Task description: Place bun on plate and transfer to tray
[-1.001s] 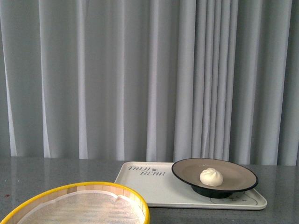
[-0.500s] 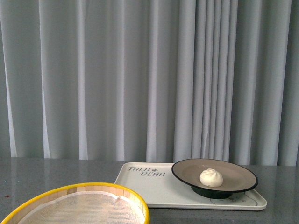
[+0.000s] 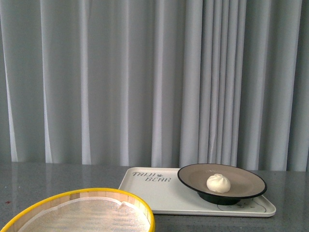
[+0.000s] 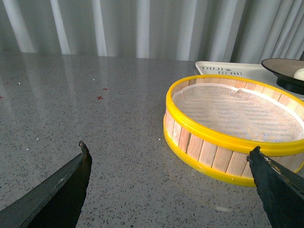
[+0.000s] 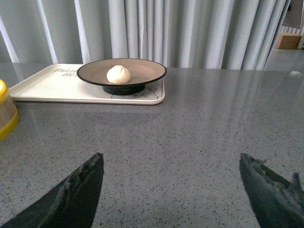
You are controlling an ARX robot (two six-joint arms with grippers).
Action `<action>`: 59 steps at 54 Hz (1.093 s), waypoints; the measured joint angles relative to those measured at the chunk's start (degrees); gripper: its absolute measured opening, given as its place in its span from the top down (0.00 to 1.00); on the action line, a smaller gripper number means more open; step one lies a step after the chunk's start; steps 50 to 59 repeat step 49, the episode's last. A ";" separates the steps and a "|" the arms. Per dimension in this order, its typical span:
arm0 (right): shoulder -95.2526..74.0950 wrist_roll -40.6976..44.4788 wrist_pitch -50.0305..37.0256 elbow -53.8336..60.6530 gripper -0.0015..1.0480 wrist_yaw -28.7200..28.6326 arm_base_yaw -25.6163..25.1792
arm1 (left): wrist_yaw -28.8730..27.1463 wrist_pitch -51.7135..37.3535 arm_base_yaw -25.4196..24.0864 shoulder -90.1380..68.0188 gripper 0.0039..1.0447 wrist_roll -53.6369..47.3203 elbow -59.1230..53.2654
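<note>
Honestly, this one looked pretty much finished. Going left to right in the front view: the yellow-rimmed steamer basket (image 3: 82, 212) sat at about 7 o'clock, nothing in it but its mesh liner. Over at roughly 4 o'clock was the tray (image 3: 154, 193), flat on the grey desk (image 3: 48, 179), and the plate (image 3: 246, 181) stood on the tray's right half, with the bun (image 3: 218, 183) resting upright near the plate's middle.

So bun on plate, plate on tray: both steps read as done to me, nothing obviously left except maybe parking the arms.

The left end effector (image 4: 168, 183) hung over bare desk beside the basket, fingers spread wide, holding nothing. The right end effector (image 5: 171, 190) was the same deal, spread wide and empty, low over the desk and well apart from the tray, which sat at 11 o'clock.
</note>
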State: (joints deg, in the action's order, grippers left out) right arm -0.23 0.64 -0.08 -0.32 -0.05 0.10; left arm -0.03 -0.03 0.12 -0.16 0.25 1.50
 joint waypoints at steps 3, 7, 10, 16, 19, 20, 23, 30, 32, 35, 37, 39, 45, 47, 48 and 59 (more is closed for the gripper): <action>0.00 -0.02 0.00 0.00 0.09 -0.02 0.00 | -0.02 0.00 0.00 0.00 0.06 0.00 0.00; 0.00 -0.02 0.00 0.00 0.08 0.00 0.00 | 0.00 0.00 0.00 0.00 0.06 0.00 0.00; 0.00 -0.02 0.00 0.00 0.09 0.00 0.00 | 0.00 0.00 0.00 0.00 0.06 0.00 0.00; 0.00 -0.04 0.00 0.00 0.08 0.00 0.00 | -0.02 0.00 0.00 0.00 0.06 0.00 0.00; 0.00 -0.04 0.00 0.00 0.08 -0.02 0.00 | -0.02 0.00 0.00 0.00 0.06 0.00 0.00; 0.00 -0.02 0.00 0.00 0.08 -0.02 0.00 | 0.00 0.00 0.00 0.00 0.06 0.00 0.00; 0.00 -0.02 0.00 0.00 0.08 0.00 0.00 | -0.02 0.00 0.00 0.00 0.06 0.00 0.00; 0.00 -0.04 0.00 0.00 0.08 -0.02 0.00 | 0.00 0.00 0.00 0.00 0.06 0.00 0.00; 0.00 -0.02 0.00 0.00 0.08 0.00 0.00 | 0.00 0.00 0.00 0.00 0.06 0.00 0.00; 0.00 -0.04 0.00 0.00 0.08 -0.02 0.00 | -0.02 0.00 0.00 0.00 0.06 0.00 0.00; 0.00 -0.02 0.00 0.00 0.08 0.00 0.00 | -0.02 0.00 0.00 0.00 0.06 0.00 0.00; 0.00 -0.04 0.00 0.00 0.08 0.00 0.00 | 0.00 0.00 0.00 0.00 0.06 0.00 0.00; 0.00 -0.02 0.00 0.00 0.08 0.00 0.00 | 0.00 0.00 0.00 0.00 0.06 0.00 0.00; 0.00 -0.04 0.00 0.00 0.08 0.00 0.00 | 0.00 0.00 0.00 0.00 0.06 0.00 0.00; 0.00 -0.02 0.00 0.00 0.08 0.00 0.00 | 0.00 0.00 0.00 0.00 0.06 0.00 0.00; 0.00 -0.04 0.00 0.00 0.08 -0.02 0.00 | 0.00 0.00 0.00 0.00 0.06 0.00 0.00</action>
